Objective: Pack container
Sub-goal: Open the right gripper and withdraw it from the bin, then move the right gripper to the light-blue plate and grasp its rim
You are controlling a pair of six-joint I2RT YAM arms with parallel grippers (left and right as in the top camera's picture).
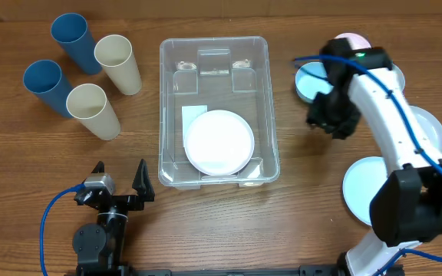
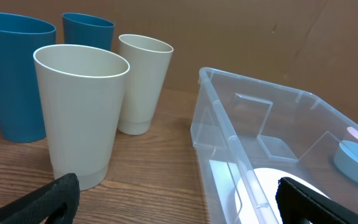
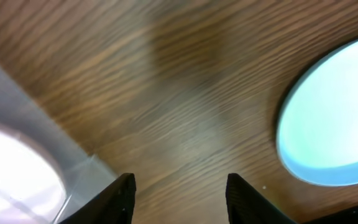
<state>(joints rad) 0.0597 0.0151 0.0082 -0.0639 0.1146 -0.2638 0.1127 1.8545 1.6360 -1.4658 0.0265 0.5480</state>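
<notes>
Container [image 1: 215, 84], a large clear plastic bin, sits on the wooden tabletop [image 1: 298, 230], just to the left of the right claw [image 3: 180, 190] and ahead of the left claw [image 1: 120, 175]. Inside it one white plate [image 1: 219, 142] lies flat on the base; the rest of the bin is bare. The right claw hovers over bare wood between the bin's wall and a light blue plate [image 1: 311, 79], fingers apart, holding nothing. The left claw is held above the table, fingers wide apart and empty, facing four upright empty cups [image 1: 90, 107]. Packing looks barely begun. The next move probably calls for the right claw to reach the blue plate's rim, close on it, and lift it over the bin's wall
</notes>
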